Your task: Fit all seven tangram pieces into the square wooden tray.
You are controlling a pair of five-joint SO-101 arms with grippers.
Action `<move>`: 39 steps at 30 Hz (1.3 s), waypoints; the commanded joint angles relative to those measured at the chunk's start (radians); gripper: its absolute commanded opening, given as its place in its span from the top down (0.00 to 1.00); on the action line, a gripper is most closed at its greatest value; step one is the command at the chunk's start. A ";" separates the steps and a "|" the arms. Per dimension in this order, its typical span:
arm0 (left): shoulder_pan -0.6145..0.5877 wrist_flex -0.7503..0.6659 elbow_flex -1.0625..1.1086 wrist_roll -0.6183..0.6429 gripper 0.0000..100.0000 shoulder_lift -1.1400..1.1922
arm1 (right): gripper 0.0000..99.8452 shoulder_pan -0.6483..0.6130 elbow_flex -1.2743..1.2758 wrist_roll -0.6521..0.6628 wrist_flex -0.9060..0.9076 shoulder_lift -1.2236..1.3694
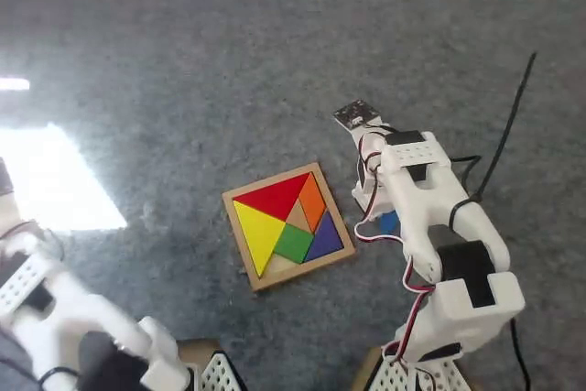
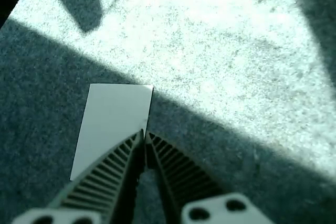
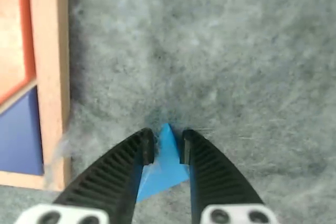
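The square wooden tray lies mid-table, holding red, orange, yellow, green and dark blue pieces around a bare triangular patch of wood. Just right of the tray a light blue triangle shows under the right arm. In the right wrist view my right gripper is shut on that blue triangle, low over the carpet, with the tray's rim close beside it. My left gripper is shut and holds nothing, above a white rectangle.
Grey carpet covers the table. A bright sunlit patch lies at the left, near the left arm. A black cable runs up behind the right arm.
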 commanded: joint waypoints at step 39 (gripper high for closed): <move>0.002 -0.023 -0.035 -0.008 0.98 -0.038 | 0.68 -0.007 0.224 -0.640 -0.065 -0.170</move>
